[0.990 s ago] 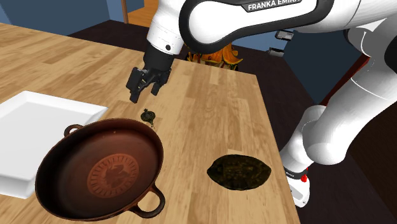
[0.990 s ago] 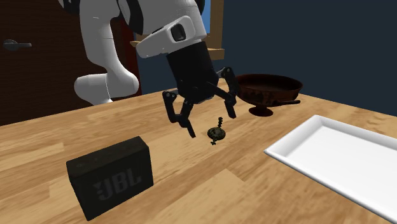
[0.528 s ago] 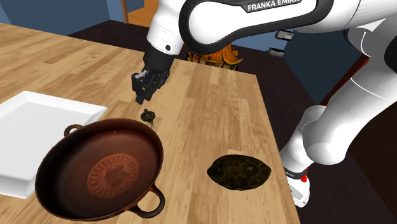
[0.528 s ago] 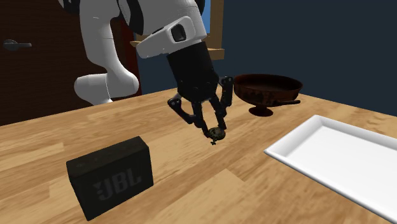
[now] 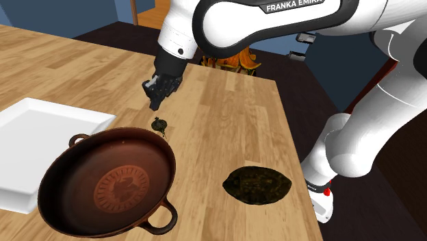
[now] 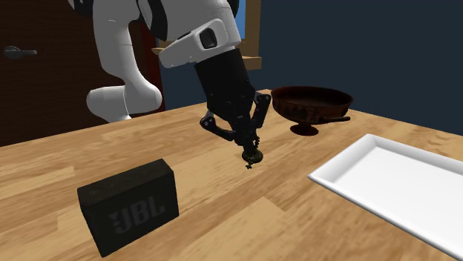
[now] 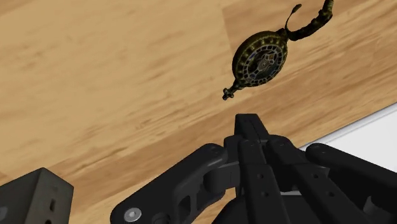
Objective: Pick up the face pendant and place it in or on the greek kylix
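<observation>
**Fingers have closed since a second ago, and on nothing**

Shoulder view: spread wide a second ago, the gripper is now clenched empty above the table. The face pendant lies on the wood, just off the rim of the greek kylix. I judge it best to reopen, come lower and centre the disc between the fingers before squeezing. Whether the tips touch the pendant is hard to tell here.

Second exterior view: the gripper hangs right over the pendant. Its tips hide the loop, so contact cannot be judged. The kylix stands behind, and the speaker is well apart.

Wrist view: the gripper shows its fingers met, with the pendant lying beyond them, apart and unheld. Its loop is cut off at the edge.
</observation>
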